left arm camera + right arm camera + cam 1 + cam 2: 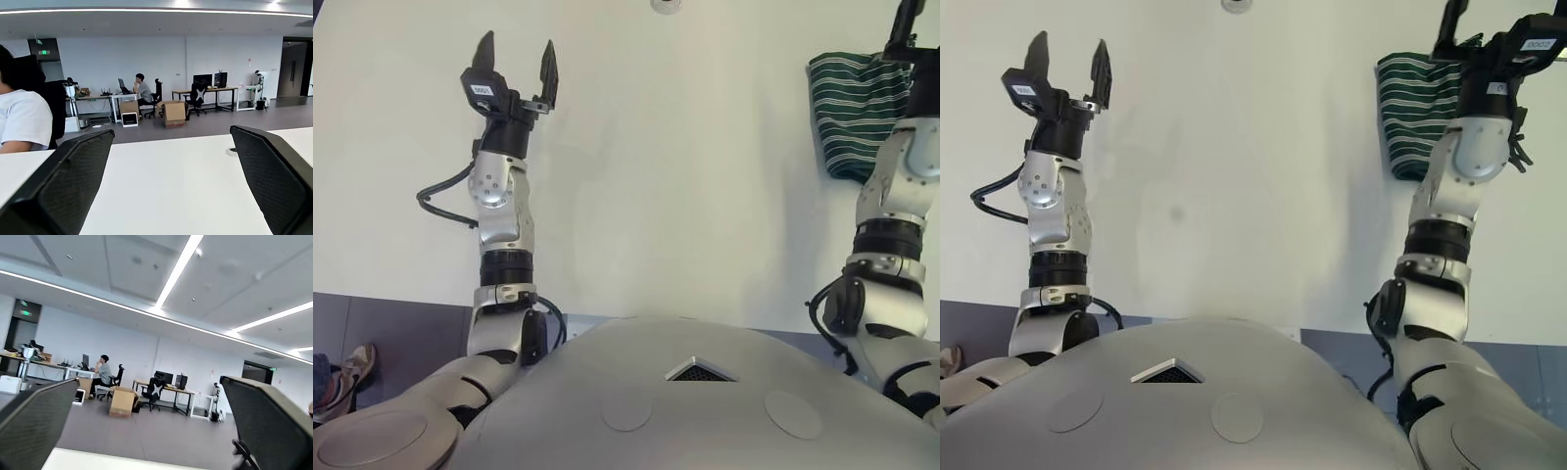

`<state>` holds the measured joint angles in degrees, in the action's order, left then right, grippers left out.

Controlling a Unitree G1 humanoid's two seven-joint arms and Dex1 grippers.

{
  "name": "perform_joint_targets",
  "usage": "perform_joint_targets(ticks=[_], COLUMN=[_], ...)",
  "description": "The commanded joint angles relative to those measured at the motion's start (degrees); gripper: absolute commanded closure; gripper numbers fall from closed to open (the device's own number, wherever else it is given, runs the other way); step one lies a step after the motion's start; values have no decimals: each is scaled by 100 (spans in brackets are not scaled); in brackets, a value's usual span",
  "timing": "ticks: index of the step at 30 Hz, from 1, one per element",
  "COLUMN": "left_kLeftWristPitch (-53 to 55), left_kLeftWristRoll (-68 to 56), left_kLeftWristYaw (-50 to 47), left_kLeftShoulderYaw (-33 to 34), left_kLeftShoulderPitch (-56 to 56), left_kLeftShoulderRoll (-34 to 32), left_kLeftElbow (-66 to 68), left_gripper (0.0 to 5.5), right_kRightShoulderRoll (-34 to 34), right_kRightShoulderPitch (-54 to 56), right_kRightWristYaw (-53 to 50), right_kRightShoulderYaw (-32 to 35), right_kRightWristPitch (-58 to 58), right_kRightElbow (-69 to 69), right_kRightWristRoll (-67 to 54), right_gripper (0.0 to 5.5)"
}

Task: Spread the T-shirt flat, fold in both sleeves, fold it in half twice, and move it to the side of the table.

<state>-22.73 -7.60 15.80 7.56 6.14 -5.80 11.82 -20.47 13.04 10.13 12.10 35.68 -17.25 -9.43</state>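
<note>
Folded green striped T-shirt lies far right on the white table; right gripper beside it, fingers released; left gripper far left, fingers spread, empty

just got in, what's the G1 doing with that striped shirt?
The green striped T-shirt lies folded into a compact bundle on the robot's right side of the white table. The right claw is by the shirt, open with nothing between its fingers. The left claw is open too, above the table on the robot's left, well away from the shirt. Neither claw holds it, so the folding and the move aside look done.
</note>
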Motion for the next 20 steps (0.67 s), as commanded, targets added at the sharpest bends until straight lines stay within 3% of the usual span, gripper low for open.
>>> perform_joint_targets(ticks=[1,4,9,20], left_kLeftWristPitch=[-280,-637,-1339,-1519], left_kLeftWristRoll=[111,-23,-339,-295], left_kLeftWristYaw=[-103,249,776,721], left_kLeftShoulderYaw=[-219,-491,-889,-948], left_kLeftShoulderPitch=[-555,-971,-1507,-1872], left_kLeftShoulderRoll=[205,236,224,85], left_kLeftElbow=[-364,-555,-861,-1045], left_gripper=[112,112,112,112], right_kRightShoulderRoll=[879,1174,1083,1136], right_kRightShoulderPitch=[-865,-1391,-1871,-2457], right_kRightWristYaw=[1477,2566,3747,4178], right_kRightShoulderYaw=[-999,-1254,-1422,-1286], right_kRightWristPitch=[-1549,-2652,-2881,-2960], right_kRightElbow=[1597,1804,1723,2104], right_kRightWristRoll=[-2520,-3873,-3662,-3430], right_gripper=[10,10,10,10])
